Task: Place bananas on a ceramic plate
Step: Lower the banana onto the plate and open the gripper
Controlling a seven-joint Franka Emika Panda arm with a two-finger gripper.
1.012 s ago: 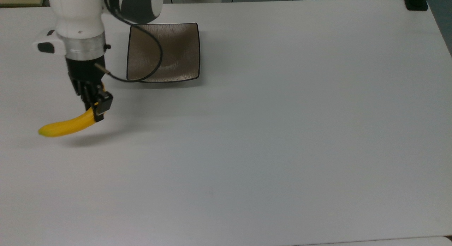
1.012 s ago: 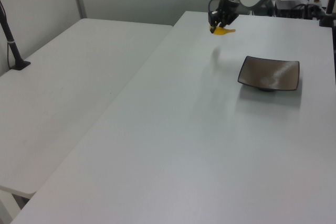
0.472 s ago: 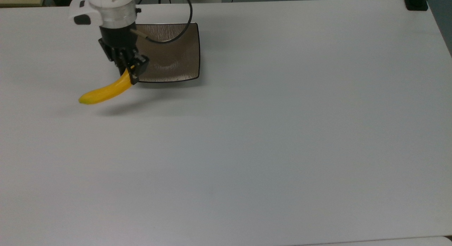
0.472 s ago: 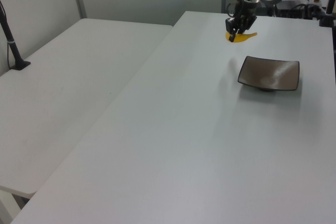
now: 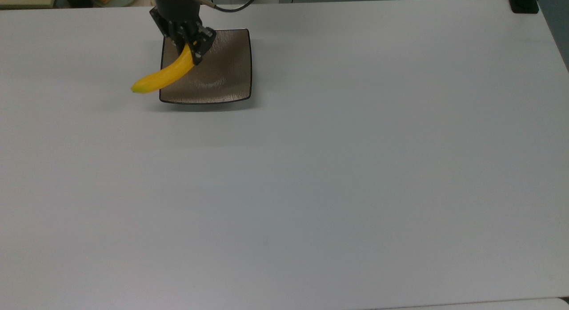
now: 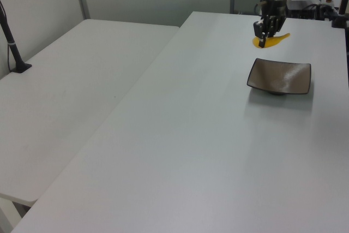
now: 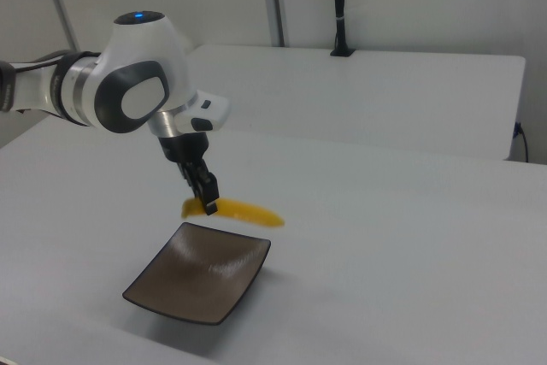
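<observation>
A bright yellow banana point(image 5: 162, 76) hangs in the air, held near its stem end by my gripper point(image 5: 192, 52), which is shut on it. Its tapered tip sticks out past the plate's left edge in the top view. The square glossy brown-grey ceramic plate point(image 5: 222, 74) lies on the white table at the top view's upper left. In the right view the banana point(image 7: 244, 211) floats above the plate's far edge point(image 7: 231, 230), below my gripper point(image 7: 206, 203). The left view shows the banana point(image 6: 275, 39) just beyond the plate point(image 6: 281, 76), under my gripper point(image 6: 265, 36).
The white table point(image 5: 333, 176) stretches wide to the top view's right and bottom. A second white table point(image 6: 71, 91) stands at the left view's left with a black post point(image 6: 12, 47). A black clamp point(image 5: 523, 3) sits at the top view's upper right corner.
My gripper has carried the banana up and to the right in the top view, from beside the plate's lower left to over the plate's upper left part.
</observation>
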